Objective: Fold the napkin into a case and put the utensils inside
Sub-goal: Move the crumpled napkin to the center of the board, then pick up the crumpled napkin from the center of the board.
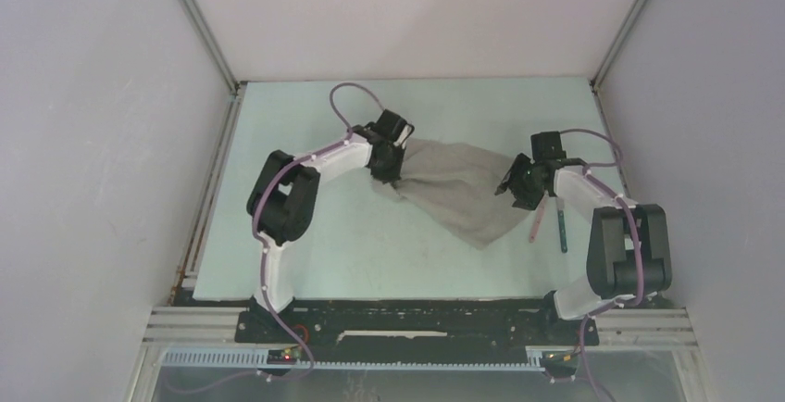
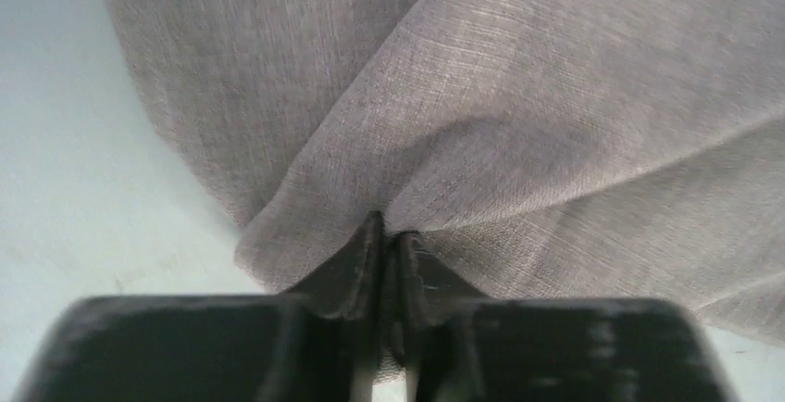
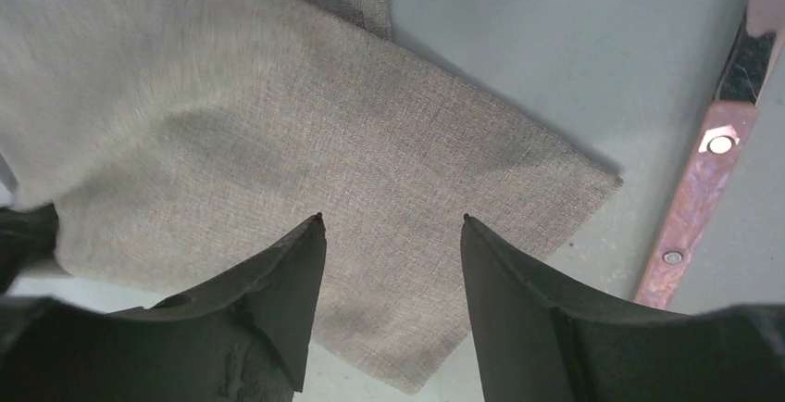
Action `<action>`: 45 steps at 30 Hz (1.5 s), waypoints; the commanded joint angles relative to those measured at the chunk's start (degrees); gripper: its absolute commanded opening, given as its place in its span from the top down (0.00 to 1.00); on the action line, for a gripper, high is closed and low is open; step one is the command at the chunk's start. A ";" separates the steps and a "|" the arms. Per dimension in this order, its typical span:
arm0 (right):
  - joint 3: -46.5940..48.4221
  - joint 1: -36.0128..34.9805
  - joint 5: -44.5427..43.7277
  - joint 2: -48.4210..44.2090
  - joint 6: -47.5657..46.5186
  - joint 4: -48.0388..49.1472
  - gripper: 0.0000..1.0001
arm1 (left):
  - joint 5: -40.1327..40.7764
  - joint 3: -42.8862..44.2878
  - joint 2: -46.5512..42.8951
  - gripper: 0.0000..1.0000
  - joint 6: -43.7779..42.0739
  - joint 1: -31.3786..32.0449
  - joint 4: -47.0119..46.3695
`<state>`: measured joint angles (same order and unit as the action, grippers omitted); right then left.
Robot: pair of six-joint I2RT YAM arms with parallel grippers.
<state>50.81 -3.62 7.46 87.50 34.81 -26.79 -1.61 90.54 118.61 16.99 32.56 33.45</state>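
Note:
The taupe-grey napkin (image 1: 458,194) lies bunched and partly lifted across the middle of the table, drawn up toward its left end. My left gripper (image 1: 387,175) is at that left end. In the left wrist view my left gripper (image 2: 387,226) is shut on a pinch of the napkin (image 2: 481,96), with cloth showing between the fingers. My right gripper (image 1: 514,184) hovers at the napkin's right side. It stands open (image 3: 392,219) over a flat corner of the napkin (image 3: 278,124) with nothing between its fingers. The utensils, a pink handle (image 1: 535,221) and a dark teal handle (image 1: 562,231), lie beside the right arm.
White enclosure walls surround the pale table (image 1: 370,254). The pink utensil handle with rivets lies on the table near the right gripper. A black rail (image 1: 417,323) carrying both arm bases crosses the near edge.

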 commanded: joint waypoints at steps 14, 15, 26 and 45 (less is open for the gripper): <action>8.27 -6.04 -6.07 4.79 -7.19 -4.95 0.24 | 4.26 -38.88 -40.32 0.39 17.10 7.60 -7.94; 9.60 -6.30 -8.34 5.99 -5.48 -6.27 0.24 | 5.08 -38.17 -41.42 0.30 16.66 6.13 -7.13; 16.69 -7.99 -19.74 13.25 -4.47 -7.99 0.47 | 11.17 -32.83 -37.71 0.35 12.43 -6.72 -4.53; 19.43 -8.32 -17.09 21.85 -8.65 -10.13 0.56 | 8.38 -31.71 -33.01 0.31 9.85 -9.61 -5.85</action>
<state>69.67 -10.17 -7.53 107.11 26.59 -34.92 7.20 57.25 85.58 28.32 23.31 28.38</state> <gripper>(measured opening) 0.491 0.690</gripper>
